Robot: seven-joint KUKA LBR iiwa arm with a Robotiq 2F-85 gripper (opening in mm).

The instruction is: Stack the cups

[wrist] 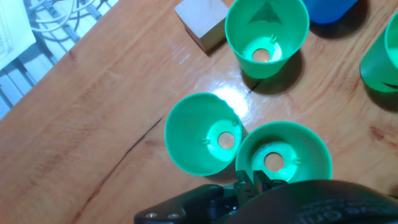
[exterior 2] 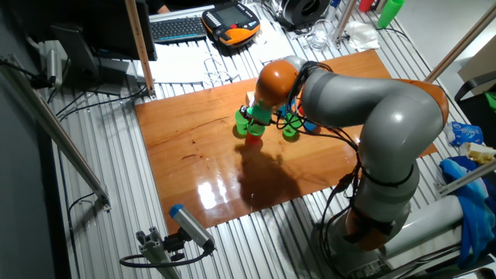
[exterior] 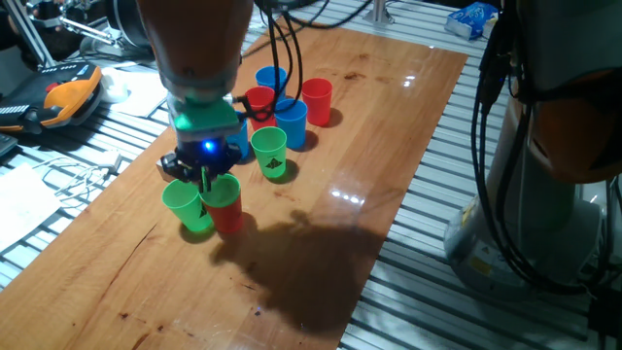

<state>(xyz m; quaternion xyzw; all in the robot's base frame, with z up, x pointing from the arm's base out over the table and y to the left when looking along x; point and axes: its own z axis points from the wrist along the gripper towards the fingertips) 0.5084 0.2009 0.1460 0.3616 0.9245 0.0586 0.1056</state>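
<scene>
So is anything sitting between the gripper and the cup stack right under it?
Nothing visible does. The gripper sits directly over the green-in-red cup stack, seemingly at its rim. Another green cup stands right beside the stack, close to the fingers but not underneath them.

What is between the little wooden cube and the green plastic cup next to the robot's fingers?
Nothing: in the hand view, only bare, shiny wooden table lies between the small wooden cube and that green plastic cup.

Wooden table [exterior: 408,126] — green, red and blue cups [exterior: 289,122] upright on it — plus a wooden cube [wrist: 201,22].
</scene>
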